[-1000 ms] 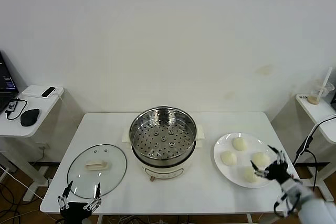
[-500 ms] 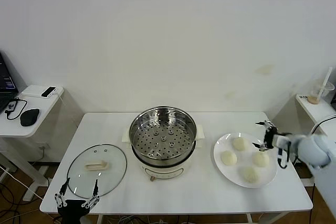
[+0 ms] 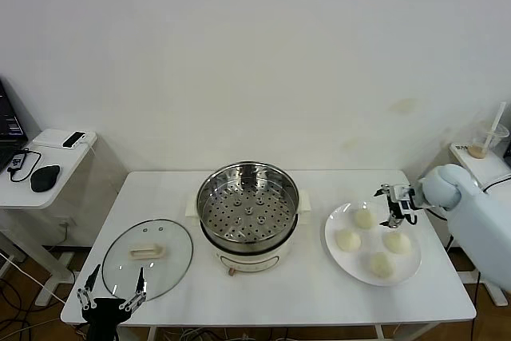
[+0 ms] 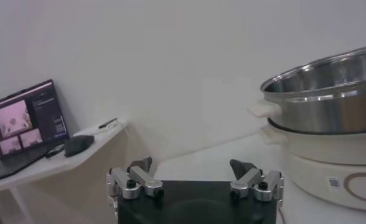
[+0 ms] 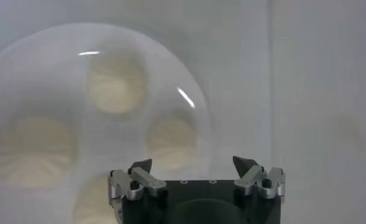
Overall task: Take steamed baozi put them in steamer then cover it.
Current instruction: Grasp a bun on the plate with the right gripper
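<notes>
A plain white wall (image 3: pixel 255 53) is filling the whole rear of the room, showing faint marks toward its right side. A white rectangular desk (image 3: pixel 271 297) is standing against it, resting on white legs. To the left, a smaller white side table (image 3: pixel 48 177) is carrying a black mouse (image 3: pixel 45 178), a cable, a small dark device on a white box, and the edge of an open laptop (image 3: pixel 9 129), whose screen is glowing. To the right, another white side table (image 3: pixel 479 167) is holding a clear plastic cup (image 3: pixel 481 143) with a straw. Cables are trailing across the floor (image 3: pixel 20 297) at lower left. Light is falling evenly, without hard shadows.
</notes>
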